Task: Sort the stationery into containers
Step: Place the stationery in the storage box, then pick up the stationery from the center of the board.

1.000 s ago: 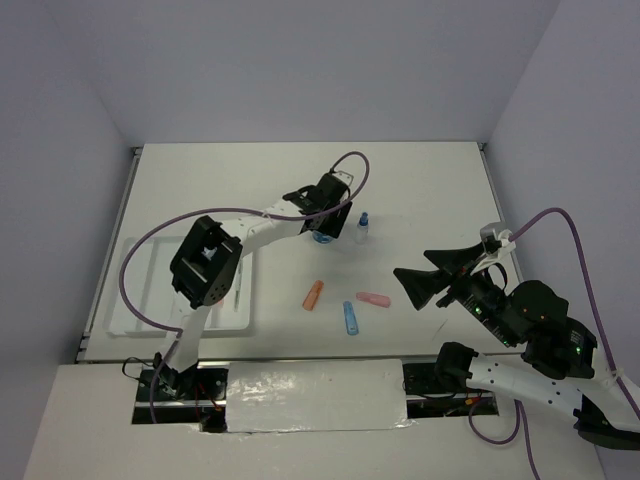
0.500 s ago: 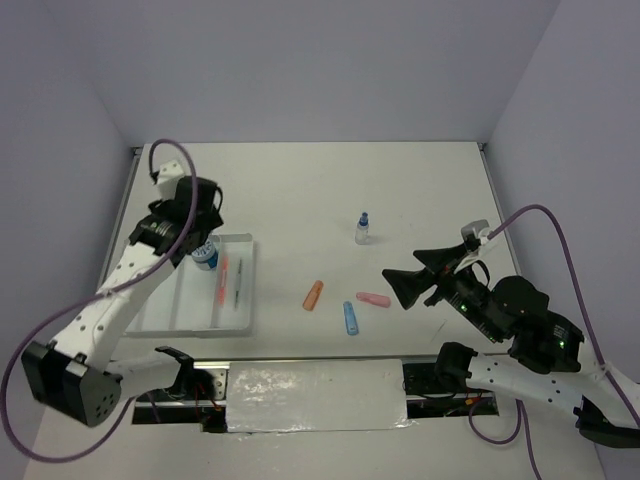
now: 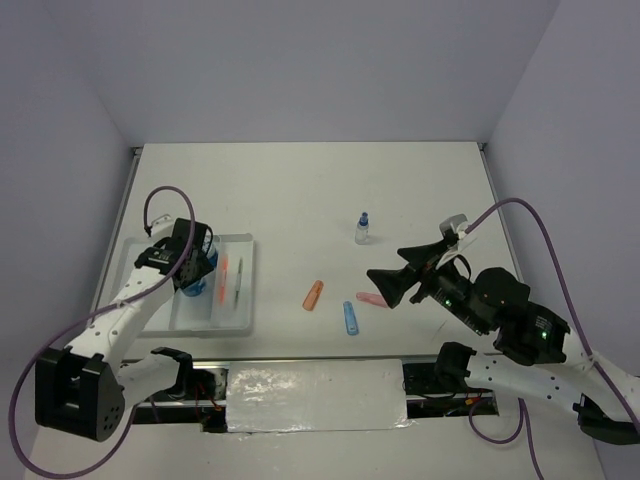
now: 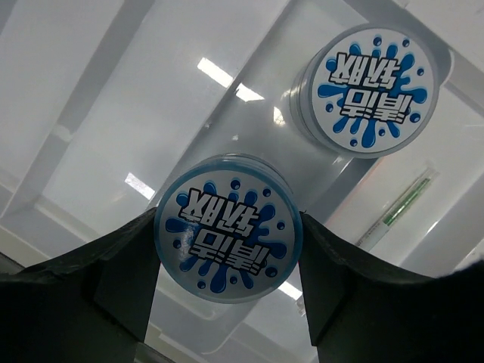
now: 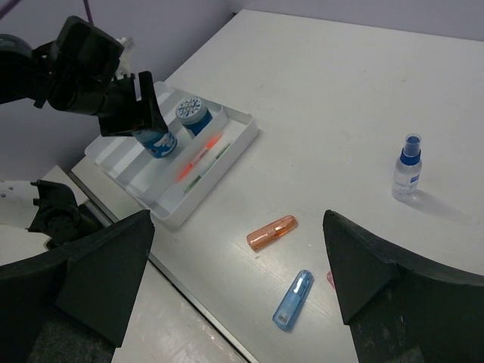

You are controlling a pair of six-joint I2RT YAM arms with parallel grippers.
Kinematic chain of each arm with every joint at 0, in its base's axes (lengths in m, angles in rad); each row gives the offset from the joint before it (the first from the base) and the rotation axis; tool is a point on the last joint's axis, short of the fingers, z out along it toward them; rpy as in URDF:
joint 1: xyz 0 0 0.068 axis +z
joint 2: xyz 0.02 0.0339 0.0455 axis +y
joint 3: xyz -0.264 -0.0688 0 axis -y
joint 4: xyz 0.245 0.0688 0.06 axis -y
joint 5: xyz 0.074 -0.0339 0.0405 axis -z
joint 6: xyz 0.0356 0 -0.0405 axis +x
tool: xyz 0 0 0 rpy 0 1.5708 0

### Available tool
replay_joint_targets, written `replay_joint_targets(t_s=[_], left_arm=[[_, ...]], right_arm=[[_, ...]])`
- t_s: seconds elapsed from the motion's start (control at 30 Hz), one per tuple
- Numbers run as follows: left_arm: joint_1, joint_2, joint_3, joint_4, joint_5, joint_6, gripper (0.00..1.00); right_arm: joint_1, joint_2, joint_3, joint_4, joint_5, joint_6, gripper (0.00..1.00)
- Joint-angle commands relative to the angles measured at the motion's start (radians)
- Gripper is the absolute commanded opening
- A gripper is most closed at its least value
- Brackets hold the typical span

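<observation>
The left gripper (image 3: 196,270) grips a round blue-and-white pot (image 4: 228,227) low over the white tray (image 5: 240,130) — a matching pot (image 4: 368,89) sits in the tray, near two thin pens (image 3: 230,281). The right gripper (image 3: 386,268) gapes wide above the table — eraser (image 3: 368,298), orange marker (image 3: 314,294), blue marker (image 3: 350,317) nearby, bottle (image 3: 362,229) farther off.

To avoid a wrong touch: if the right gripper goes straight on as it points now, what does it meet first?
That can't be told, as depth is unclear. In the picture, the open right gripper has the orange marker about midway between its fingers, and the pink eraser shows beside one finger. Whether it would meet one of them first, or anything on the table at all, stays open.
</observation>
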Motion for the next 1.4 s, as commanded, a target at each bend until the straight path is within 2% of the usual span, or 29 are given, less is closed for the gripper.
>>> replay_joint_targets(t_s=[0.0,0.07,0.13,0.17,0.2,0.27,0.3,0.4,0.43,0.5,0.67,0.77,0.8,0.87,0.9,0.93,1.0,1.1,1.37], left_arm=[[0.008,0.042,-0.015,0.124,0.049,-0.004,0.01],[0.007,0.071,-0.030,0.153,0.057,-0.002,0.06],[0.008,0.085,-0.032,0.150,0.051,-0.008,0.18],[0.007,0.088,-0.032,0.147,0.042,-0.010,0.26],[0.008,0.084,-0.027,0.143,0.035,-0.013,0.42],[0.007,0.058,-0.018,0.118,0.012,-0.013,0.55],[0.007,0.058,-0.012,0.118,0.005,-0.016,0.68],[0.007,-0.001,0.014,0.077,-0.003,-0.004,0.85],[0.007,-0.011,0.025,0.074,0.008,0.008,0.87],[0.007,-0.040,0.028,0.090,0.046,0.031,0.99],[0.001,-0.051,0.034,0.100,0.086,0.051,0.99],[-0.083,-0.065,0.053,0.155,0.129,0.080,0.99],[-0.185,-0.061,0.060,0.243,0.150,0.112,0.99],[-0.315,0.033,0.123,0.294,0.160,0.136,0.99],[-0.446,0.082,0.158,0.290,0.132,0.140,0.99],[-0.499,0.196,0.189,0.285,0.089,0.148,0.99],[-0.609,0.337,0.258,0.291,0.092,0.169,0.99],[-0.706,0.459,0.286,0.340,0.101,0.179,0.99],[-0.769,0.691,0.345,0.388,0.185,0.188,0.98]], right_arm=[[-0.005,0.013,-0.001,0.062,-0.015,-0.015,1.00],[-0.005,0.016,0.001,0.060,-0.015,-0.017,1.00],[-0.007,0.022,0.001,0.063,-0.015,-0.020,1.00],[-0.007,0.023,0.003,0.063,-0.015,-0.020,1.00],[-0.007,0.026,0.003,0.065,-0.016,-0.020,1.00],[-0.007,0.031,0.006,0.068,-0.019,-0.023,1.00],[-0.007,0.034,0.007,0.069,-0.022,-0.023,1.00],[-0.007,0.040,0.007,0.077,-0.025,-0.023,1.00],[-0.007,0.042,0.007,0.079,-0.027,-0.023,1.00],[-0.008,0.045,0.009,0.079,-0.029,-0.023,1.00],[-0.008,0.042,0.016,0.072,-0.032,-0.023,1.00],[-0.010,0.037,0.024,0.056,-0.016,-0.018,1.00],[-0.011,0.036,0.024,0.052,-0.012,-0.014,1.00],[-0.011,0.028,0.026,0.049,-0.001,-0.004,1.00],[-0.013,0.025,0.029,0.048,0.002,0.003,1.00],[-0.014,0.019,0.032,0.043,0.007,0.011,1.00],[-0.014,0.013,0.044,0.020,0.007,0.031,1.00],[-0.016,-0.010,0.053,-0.020,0.016,0.040,1.00],[-0.018,-0.036,0.052,-0.049,0.013,0.026,1.00]])
